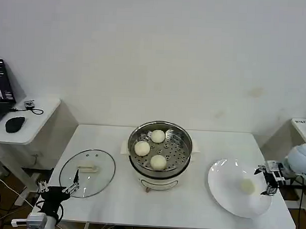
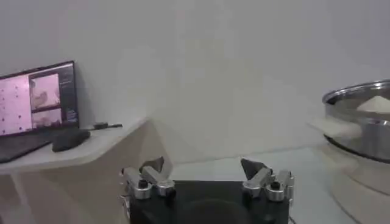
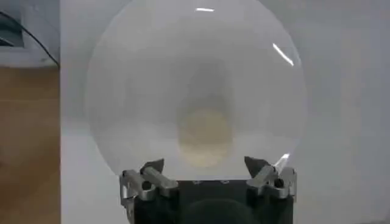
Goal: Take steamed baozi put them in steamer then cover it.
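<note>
Starting on the left: the left gripper (image 1: 72,188) is parked low at the near left corner of the table (image 1: 113,199), fingers spread wide with nothing between them. The glass lid (image 1: 87,172) lies flat on the table right at its fingertips, just beyond them, white handle up. Doesn't look like it's touching it yet.

Middle of the table is the steamer (image 1: 160,148), and there are already three buns (image 1: 142,148) sitting on its perforated floor, spaced apart from each other. From the left wrist camera the steamer's rim (image 2: 359,115) sits well off to one side of the open fingers, not between them.

Over on the right, the right gripper (image 1: 268,181) hangs at the far-right edge of the white plate (image 1: 226,191), fingers open and empty. The last bun (image 1: 247,186) is alone on the plate, just in front of the fingertips, and in the right wrist view that bun (image 3: 205,135) is lined up pretty much dead centre ahead of the gap between the fingers.

So I'd say we're on the fourth bun pickup, most of the loading is done. Next move probably needs the right gripper to go forward and down until the fingers straddle the bun, then close gently since it's soft, lift, and drop it in the free spot in the steamer. Lid goes on after that.
</note>
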{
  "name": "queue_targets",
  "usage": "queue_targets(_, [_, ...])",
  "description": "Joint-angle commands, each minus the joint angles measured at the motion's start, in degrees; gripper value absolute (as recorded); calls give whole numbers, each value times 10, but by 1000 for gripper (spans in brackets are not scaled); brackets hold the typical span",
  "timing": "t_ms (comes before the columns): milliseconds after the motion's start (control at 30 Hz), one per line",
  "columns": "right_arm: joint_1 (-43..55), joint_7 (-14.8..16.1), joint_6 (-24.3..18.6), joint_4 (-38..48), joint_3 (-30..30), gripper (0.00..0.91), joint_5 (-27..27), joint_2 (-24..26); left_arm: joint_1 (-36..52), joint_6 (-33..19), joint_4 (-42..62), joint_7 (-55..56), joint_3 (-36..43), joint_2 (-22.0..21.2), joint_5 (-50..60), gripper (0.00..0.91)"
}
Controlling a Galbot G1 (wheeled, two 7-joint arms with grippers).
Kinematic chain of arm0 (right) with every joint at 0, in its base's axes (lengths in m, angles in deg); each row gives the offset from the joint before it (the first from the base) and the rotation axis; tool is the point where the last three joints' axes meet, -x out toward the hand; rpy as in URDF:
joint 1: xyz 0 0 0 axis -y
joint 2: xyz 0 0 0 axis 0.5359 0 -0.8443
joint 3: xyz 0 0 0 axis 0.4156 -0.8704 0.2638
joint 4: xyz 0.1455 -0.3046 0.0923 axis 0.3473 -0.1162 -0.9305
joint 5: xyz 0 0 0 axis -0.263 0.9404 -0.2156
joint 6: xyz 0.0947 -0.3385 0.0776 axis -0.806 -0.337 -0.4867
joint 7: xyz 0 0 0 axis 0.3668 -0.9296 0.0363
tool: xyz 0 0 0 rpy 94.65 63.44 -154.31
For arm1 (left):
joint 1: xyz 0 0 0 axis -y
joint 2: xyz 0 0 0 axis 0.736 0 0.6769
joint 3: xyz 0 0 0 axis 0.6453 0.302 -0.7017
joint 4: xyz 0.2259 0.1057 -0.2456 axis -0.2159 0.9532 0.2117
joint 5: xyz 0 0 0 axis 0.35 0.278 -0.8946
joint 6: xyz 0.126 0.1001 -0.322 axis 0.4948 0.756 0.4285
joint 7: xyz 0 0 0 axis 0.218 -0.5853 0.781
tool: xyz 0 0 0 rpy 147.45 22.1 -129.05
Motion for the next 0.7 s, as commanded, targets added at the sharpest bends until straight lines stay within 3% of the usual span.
queue_targets(33, [-23,-2,-5,40,15,897,21,-31,-3,0,-2,-1,-4,0,-2,907])
queue_targets(700, [-16,-7,0,53,12,725,30,-59,-6,-1,-6,-1,-7,-5,-1,907])
